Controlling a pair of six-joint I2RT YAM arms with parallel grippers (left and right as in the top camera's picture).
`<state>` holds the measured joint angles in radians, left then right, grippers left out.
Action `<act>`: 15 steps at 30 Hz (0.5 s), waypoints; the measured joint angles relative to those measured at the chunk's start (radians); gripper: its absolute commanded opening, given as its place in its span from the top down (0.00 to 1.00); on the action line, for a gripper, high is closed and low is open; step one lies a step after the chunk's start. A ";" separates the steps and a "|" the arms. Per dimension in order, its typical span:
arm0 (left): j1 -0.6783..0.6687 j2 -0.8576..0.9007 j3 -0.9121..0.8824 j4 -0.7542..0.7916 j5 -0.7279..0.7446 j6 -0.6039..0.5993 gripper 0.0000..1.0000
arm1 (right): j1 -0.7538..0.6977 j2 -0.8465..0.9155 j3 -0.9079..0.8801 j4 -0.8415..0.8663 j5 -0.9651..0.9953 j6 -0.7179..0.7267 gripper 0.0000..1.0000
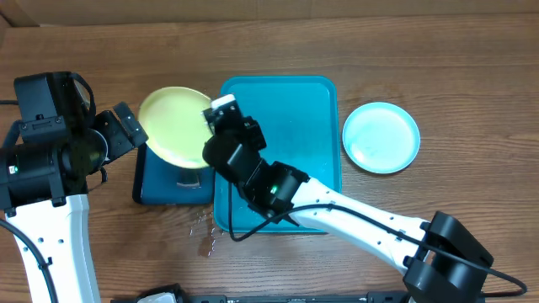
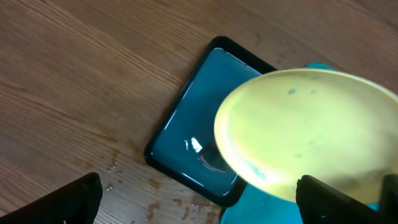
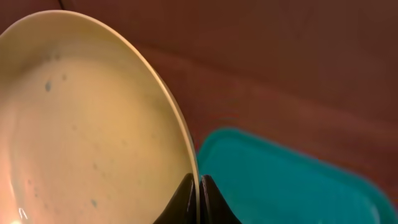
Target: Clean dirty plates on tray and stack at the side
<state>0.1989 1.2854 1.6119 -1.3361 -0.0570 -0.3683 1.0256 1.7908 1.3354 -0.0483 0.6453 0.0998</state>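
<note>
Overhead view: lime-green plate is held tilted above the dark-blue tray, at the left edge of the turquoise tray. Right hand is clamped on its rim. Light-blue plate lies on the tabletop, right of the turquoise tray. Left hand stands fully open just beside the lime-green plate.

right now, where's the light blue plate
In the overhead view the light-blue plate lies on the wooden table just right of the turquoise tray, not touching it.
</note>
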 measured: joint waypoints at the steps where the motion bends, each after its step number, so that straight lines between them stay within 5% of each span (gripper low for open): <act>1: 0.000 0.000 0.000 0.000 0.000 0.000 0.00 | 0.008 0.000 0.000 0.043 0.020 -0.061 0.96; 15: 0.000 0.000 0.000 0.000 0.000 0.000 0.00 | 0.074 0.000 0.001 0.415 0.118 -0.739 0.96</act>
<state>0.1989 1.2854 1.6119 -1.3361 -0.0570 -0.3683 1.0996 1.7908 1.3361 0.3668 0.7635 -0.6392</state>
